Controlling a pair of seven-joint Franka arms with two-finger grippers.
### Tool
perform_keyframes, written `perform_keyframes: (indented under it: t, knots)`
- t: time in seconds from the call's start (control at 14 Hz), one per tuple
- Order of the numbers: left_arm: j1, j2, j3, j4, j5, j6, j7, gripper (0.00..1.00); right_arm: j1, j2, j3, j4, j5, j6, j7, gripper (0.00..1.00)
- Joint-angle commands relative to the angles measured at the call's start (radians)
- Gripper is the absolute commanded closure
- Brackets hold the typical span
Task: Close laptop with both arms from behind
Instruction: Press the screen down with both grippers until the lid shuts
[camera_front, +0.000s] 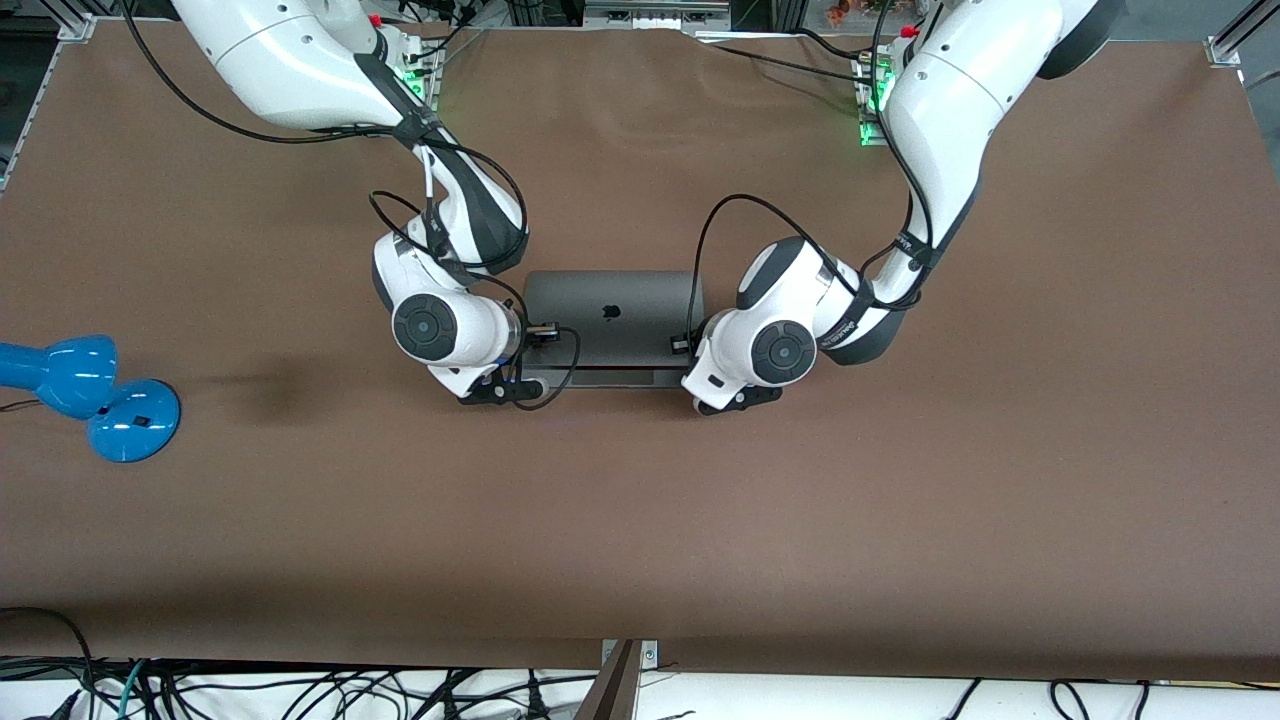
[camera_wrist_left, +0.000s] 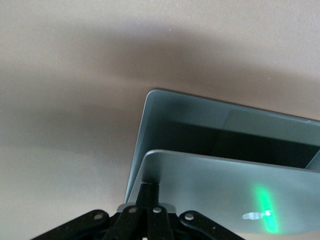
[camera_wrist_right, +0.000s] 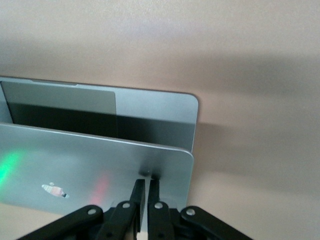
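Laptop (camera_front: 612, 318): lid partly lowered.
Left gripper (camera_wrist_left: 149, 192): pressed together, tips touching the lid.
Right gripper (camera_wrist_right: 146, 186): nearly shut, tips touching the lid.

A wide brown worktop (camera_front: 640, 520) fills nearly the whole frame, its surface matte and slightly creased toward the top. Just above the centre of the frame the laptop (camera_front: 612, 312) sits on it, grey lid partly lowered, logo facing up. At the middle of the frame's left edge a blue lamp (camera_front: 95, 395) lies on the worktop, its round base flat on the brown surface.
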Motion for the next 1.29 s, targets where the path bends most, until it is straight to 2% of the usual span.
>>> perform_keyframes:
  t: [0.0,0.5,0.71,1.21]
  knots:
    - [-0.021,0.036,0.017,0.043,0.028,0.013,-0.012,1.0,0.024,0.045,-0.024,0.046,-0.011,0.007,-0.021,0.91]
    - [-0.023,0.063,0.023,0.043,0.028,0.043,-0.012,1.0,0.032,0.097,-0.03,0.049,-0.023,0.113,-0.024,0.91]
    - [-0.064,0.066,0.065,0.043,0.028,0.048,-0.01,1.0,0.034,0.116,-0.03,0.049,-0.046,0.136,-0.026,0.91]
    - [-0.072,0.093,0.072,0.043,0.028,0.094,-0.01,1.0,0.043,0.13,-0.03,0.051,-0.046,0.158,-0.024,0.91]
